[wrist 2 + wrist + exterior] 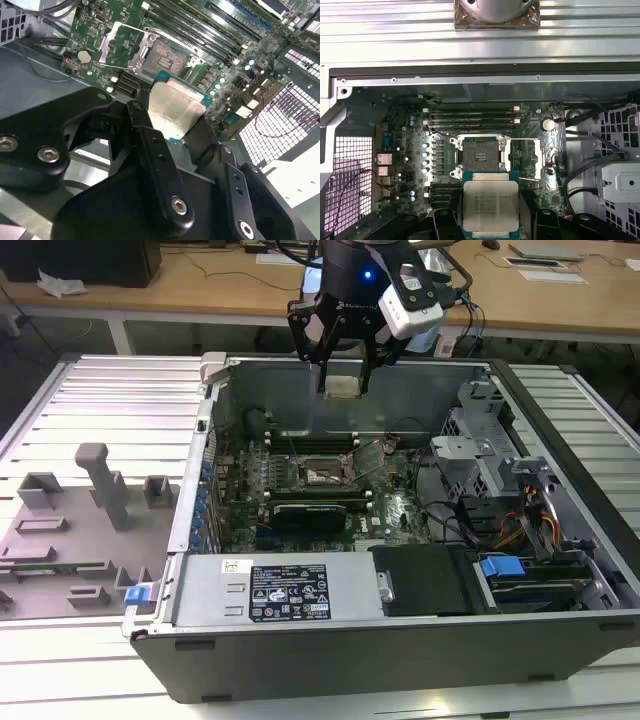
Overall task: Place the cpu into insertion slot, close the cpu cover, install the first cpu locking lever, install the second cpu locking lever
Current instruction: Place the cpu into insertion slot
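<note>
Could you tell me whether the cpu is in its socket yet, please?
Out: the pincer grips the cpu clear of the motherboard, whose socket lies bare, contacts showing.

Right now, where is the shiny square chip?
In the exterior view the cpu is held in the gripper above the open computer case, up over the empty socket.

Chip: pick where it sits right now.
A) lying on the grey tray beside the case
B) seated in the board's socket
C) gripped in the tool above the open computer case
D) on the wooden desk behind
C: the chip is clamped in the tool above the case, and the socket below it lies bare in the first wrist view.
</note>
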Available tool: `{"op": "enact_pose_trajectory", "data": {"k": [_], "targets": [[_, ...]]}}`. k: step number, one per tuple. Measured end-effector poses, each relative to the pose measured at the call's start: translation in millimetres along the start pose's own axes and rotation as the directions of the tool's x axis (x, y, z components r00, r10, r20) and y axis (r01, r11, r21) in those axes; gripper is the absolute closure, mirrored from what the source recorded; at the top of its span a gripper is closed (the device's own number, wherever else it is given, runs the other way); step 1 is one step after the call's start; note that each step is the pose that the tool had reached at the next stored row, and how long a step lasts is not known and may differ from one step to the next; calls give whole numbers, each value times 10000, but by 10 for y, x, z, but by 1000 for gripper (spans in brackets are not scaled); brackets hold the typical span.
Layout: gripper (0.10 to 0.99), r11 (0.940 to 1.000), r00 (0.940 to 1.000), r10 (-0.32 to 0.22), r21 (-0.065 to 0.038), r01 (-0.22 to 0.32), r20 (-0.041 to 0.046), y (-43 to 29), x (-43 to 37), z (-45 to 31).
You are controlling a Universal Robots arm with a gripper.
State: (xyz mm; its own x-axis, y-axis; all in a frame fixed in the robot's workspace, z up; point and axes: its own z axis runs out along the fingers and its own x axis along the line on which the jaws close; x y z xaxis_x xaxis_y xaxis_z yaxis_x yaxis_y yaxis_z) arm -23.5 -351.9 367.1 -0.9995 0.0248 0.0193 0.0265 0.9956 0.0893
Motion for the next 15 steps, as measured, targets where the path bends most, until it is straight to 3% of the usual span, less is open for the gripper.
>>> {"op": "enact_pose_trajectory", "data": {"k": [8,12,15], "targets": [[545,10000,10000,0,0,0,0,0,0,3],[545,10000,10000,-2,-1,2,0,-5,-1,61],[545,10000,10000,-1,0,1,0,-15,1,173]]}}
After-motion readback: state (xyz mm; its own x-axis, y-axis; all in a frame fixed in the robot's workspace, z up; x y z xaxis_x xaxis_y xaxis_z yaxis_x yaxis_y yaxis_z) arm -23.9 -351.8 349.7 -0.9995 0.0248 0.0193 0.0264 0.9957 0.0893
